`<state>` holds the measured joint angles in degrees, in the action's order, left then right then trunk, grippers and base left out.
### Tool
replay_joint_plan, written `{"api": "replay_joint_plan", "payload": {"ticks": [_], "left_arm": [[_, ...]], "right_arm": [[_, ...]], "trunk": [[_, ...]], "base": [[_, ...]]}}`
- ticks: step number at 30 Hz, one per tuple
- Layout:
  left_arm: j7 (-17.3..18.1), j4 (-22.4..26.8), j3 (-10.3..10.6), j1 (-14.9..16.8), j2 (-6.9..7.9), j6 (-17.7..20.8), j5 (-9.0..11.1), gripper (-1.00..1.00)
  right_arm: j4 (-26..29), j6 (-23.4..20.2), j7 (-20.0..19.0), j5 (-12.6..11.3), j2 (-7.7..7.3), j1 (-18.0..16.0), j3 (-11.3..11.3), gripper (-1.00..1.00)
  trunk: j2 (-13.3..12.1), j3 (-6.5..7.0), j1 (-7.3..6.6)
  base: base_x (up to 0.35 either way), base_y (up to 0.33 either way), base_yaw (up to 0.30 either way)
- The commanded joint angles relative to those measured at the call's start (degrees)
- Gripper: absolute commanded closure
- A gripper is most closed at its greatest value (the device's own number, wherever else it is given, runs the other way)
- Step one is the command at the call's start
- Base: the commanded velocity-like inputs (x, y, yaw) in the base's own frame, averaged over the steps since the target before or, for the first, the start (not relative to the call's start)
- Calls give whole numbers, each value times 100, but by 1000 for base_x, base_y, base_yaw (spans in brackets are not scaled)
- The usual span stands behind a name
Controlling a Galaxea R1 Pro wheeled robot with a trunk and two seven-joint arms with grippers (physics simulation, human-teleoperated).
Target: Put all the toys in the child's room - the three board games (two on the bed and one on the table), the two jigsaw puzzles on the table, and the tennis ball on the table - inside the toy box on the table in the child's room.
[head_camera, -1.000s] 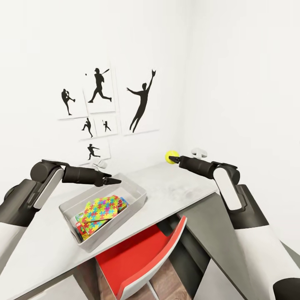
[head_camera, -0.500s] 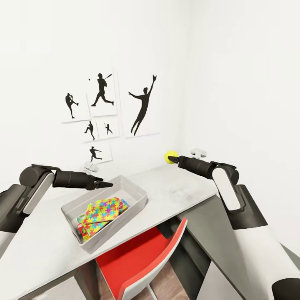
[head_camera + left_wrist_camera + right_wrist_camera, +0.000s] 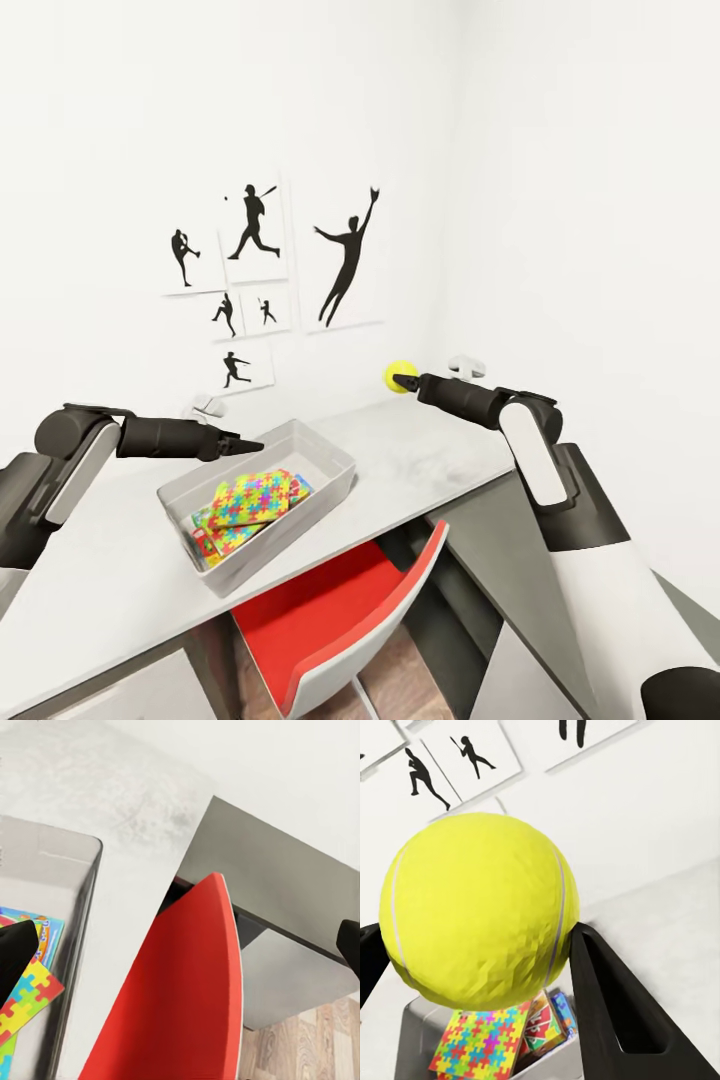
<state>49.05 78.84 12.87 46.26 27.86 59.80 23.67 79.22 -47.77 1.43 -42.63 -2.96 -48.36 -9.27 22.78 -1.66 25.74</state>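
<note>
The right gripper clamps the tennis ball in the air over the table's far end — its wrist view shows the toy box beyond, jigsaw puzzles inside. The left gripper, fingers spread, hovers at the box's rim.

Tennis ball, centre of right wrist view: bright yellow w/ thin pale seam. Jigsaw puzzles, lower left of head view: interlocking yellow, red, blue, green & orange pcs. Toy box: pale grey, plain walls. Table: pale grey top, mottled; dark grey cabinet at lower right. Chair, bottom centre: red w/ white back. Wall pictures, upper left: white w/ black player silhouettes. Floor: wood planks.
</note>
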Motion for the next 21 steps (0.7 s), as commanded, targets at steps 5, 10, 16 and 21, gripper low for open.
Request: {"api": "replay_joint_plan", "payload": {"ticks": [5,10,16,21], "left_arm": [[17,0,5,6,1,20,0,-100],[17,0,5,6,0,20,5,-100],[17,0,5,6,0,20,4,-100],[17,0,5,6,0,20,-1,-100]], "right_arm": [[5,-20,40,-27,11,-6,-15,100],[5,-22,41,-26,14,-6,-22,100],[6,-22,26,-26,15,-6,-22,100],[4,-22,24,-29,15,-6,-29,100]], "trunk": [[14,13,4],[14,46,4],[14,88,4],[14,122,4]], "base": [[-83,-39,149],[-66,-113,193],[-9,-19,199],[-1,48,199]]}}
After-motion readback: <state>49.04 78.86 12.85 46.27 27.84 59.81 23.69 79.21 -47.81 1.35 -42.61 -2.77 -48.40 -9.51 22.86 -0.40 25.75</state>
